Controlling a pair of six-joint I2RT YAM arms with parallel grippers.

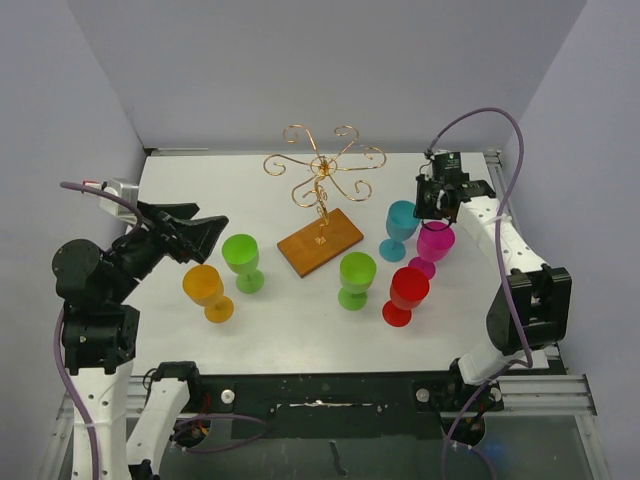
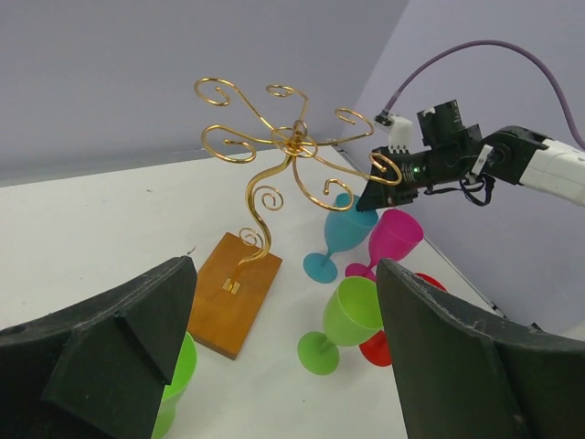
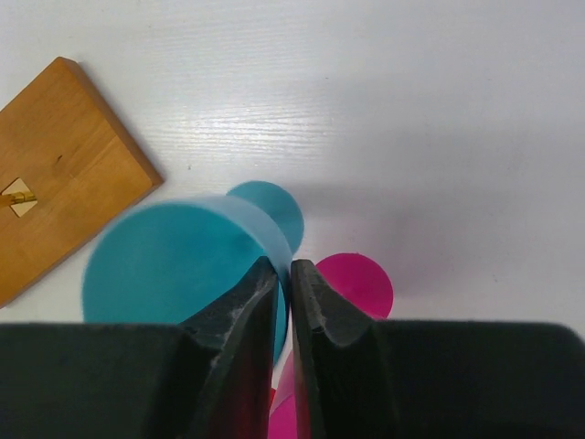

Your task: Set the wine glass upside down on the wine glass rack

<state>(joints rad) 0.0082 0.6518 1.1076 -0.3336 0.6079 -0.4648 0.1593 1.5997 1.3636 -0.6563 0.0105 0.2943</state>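
The right claw (image 3: 285, 274) is almost closed and pinches the rim of the teal wine glass (image 3: 155, 265) from above. The wine glass rack (image 1: 320, 245) stands to its left, apart. The left claw (image 2: 285, 283) is wide open and empty.

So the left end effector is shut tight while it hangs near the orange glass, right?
Not quite. The left end effector is open, not shut tight: the left wrist view shows its two fingers spread wide apart with nothing between them. It does hang near the orange glass, as the top view shows.
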